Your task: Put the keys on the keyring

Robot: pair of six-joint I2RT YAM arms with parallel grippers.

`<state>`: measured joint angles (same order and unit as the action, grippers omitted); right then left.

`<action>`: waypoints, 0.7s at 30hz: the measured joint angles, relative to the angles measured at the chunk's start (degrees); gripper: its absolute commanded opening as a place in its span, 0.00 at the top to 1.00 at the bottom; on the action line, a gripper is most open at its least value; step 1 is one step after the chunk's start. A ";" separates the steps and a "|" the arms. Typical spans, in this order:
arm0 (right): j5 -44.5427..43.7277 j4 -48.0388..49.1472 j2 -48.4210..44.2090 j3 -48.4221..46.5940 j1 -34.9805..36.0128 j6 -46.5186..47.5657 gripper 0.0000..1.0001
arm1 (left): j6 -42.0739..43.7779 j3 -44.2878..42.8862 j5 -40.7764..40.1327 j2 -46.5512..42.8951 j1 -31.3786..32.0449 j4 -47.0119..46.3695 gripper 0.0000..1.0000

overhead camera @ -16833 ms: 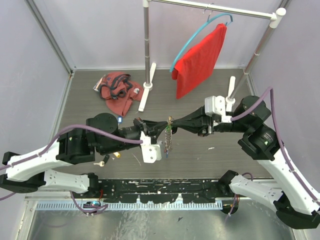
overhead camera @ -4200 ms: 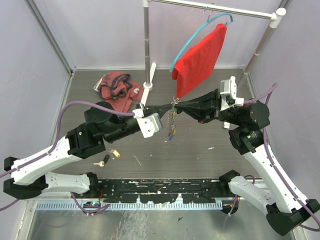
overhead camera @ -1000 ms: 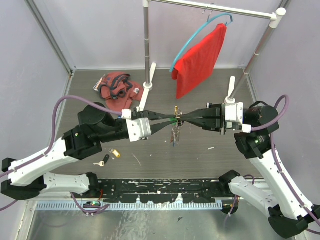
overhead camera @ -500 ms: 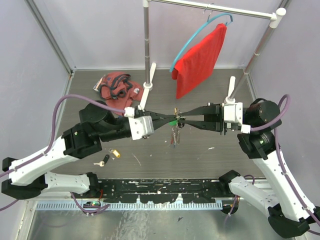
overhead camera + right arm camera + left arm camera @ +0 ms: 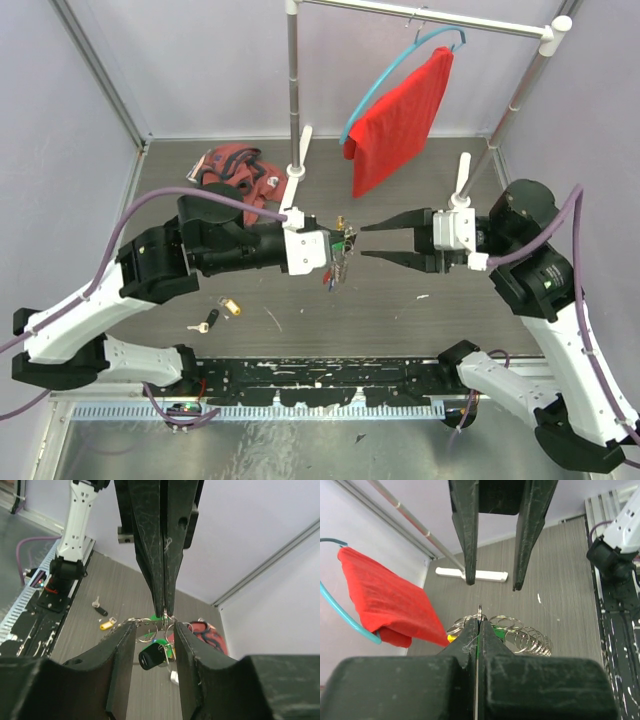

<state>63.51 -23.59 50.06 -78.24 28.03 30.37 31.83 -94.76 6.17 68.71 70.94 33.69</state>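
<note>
1. Half a second on, right gripper (image 5: 366, 241) had let go and drawn back from the bunch. Its jaws stood apart, holding nothing, tips just short of the left gripper (image 5: 343, 243).
2. Left gripper was pinched fully closed on the keyring (image 5: 336, 270), a chain of wire rings hanging from its tips, clear of the table (image 5: 400, 320).
3. Keys on the ring, right wrist view: one black-headed key (image 5: 150, 660) and one green-headed key (image 5: 169, 653), directly under the left fingertips. Any others could not be counted.
4. Loose keys on the table: two, a yellow-headed key (image 5: 231, 307) and a dark-headed key (image 5: 207, 322), behind the left gripper toward its arm's base.
5. Surroundings: one red cloth (image 5: 400, 120) on a blue hanger (image 5: 385, 80) beyond the right gripper, and one reddish heap (image 5: 232, 185) beyond the left. In the left wrist view, the left fingers hid the pinch point.
</note>
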 measured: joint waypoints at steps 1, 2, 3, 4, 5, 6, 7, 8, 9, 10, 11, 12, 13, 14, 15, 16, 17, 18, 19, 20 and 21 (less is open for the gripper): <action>-0.24 -1.25 0.44 -0.35 0.00 0.74 0.58 | 0.52 -1.62 -0.15 0.87 0.00 2.03 1.00; -0.46 -2.54 0.96 -0.70 0.00 1.40 0.58 | 0.98 -3.28 -0.31 1.81 0.00 4.24 1.00; -0.66 -3.69 1.42 -0.92 0.00 2.10 0.58 | 1.40 -4.74 -0.55 2.78 0.00 6.21 1.00; -0.85 -4.76 1.79 -0.98 0.00 2.60 0.58 | 1.86 -6.29 -0.76 3.80 0.00 8.31 1.00; -1.07 -5.68 2.10 -0.98 0.00 2.97 0.58 | 2.34 -8.11 -1.07 5.11 0.00 10.56 1.00; -1.36 -6.51 2.34 -1.01 0.00 3.28 0.58 | 2.71 -9.20 -1.36 6.14 0.00 12.00 1.00; -1.79 -7.23 2.78 -1.01 0.00 3.61 0.58 | 3.15 -10.64 -1.75 7.50 0.02 14.05 1.00; -2.38 -7.87 3.08 -0.98 0.00 3.82 0.59 | 3.52 -11.54 -2.14 8.50 0.11 15.37 1.00; -2.99 -8.46 3.45 -0.98 0.00 3.93 0.59 | 3.98 -12.48 -2.58 9.66 0.22 16.85 1.00; -3.32 -8.76 3.78 -0.98 0.00 4.02 0.60 | 4.37 -13.03 -3.21 10.60 0.42 17.97 1.00; -3.69 -9.01 4.11 -0.98 0.00 4.02 0.60 | 4.68 -13.38 -3.72 11.30 0.57 18.84 1.00; -3.96 -9.20 4.37 -0.98 0.00 4.02 0.61 | 5.14 -13.70 -4.24 12.04 0.83 19.89 1.00; -4.13 -9.42 4.61 -0.98 0.00 4.04 0.61 | 5.57 -13.94 -4.83 12.61 1.05 20.74 1.00; -4.22 -9.53 4.74 -0.94 0.00 4.04 0.61 | 5.88 -14.21 -5.40 13.20 1.29 21.59 1.00; -4.35 -9.73 4.85 -0.92 0.00 4.07 0.61 | 6.14 -14.56 -5.88 13.64 1.44 22.34 1.00; -4.48 -9.94 4.94 -0.85 0.00 4.09 0.61 | 6.40 -14.95 -6.25 14.03 1.57 22.91 1.00; -4.59 -10.16 4.96 -0.81 0.00 4.13 0.61 | 6.73 -15.56 -6.82 14.45 1.62 23.67 1.00; -4.87 -10.40 5.01 -0.68 0.00 4.26 0.61 | 6.95 -15.89 -7.23 14.67 1.68 23.93 1.00; -5.18 -10.78 5.01 -0.50 0.00 4.37 0.61 | 7.10 -16.22 -7.58 14.84 1.70 24.20 1.00; -5.46 -11.10 5.01 -0.39 0.00 4.48 0.61 | 7.28 -16.76 -8.09 15.02 1.73 24.59 1.00; -5.77 -11.41 5.01 -0.22 0.00 4.68 0.62 | 7.41 -17.16 -8.50 15.17 1.77 24.87 1.00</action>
<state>57.74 -35.00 55.07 -78.46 28.03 35.05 39.24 -111.92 -2.33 83.88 72.71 58.57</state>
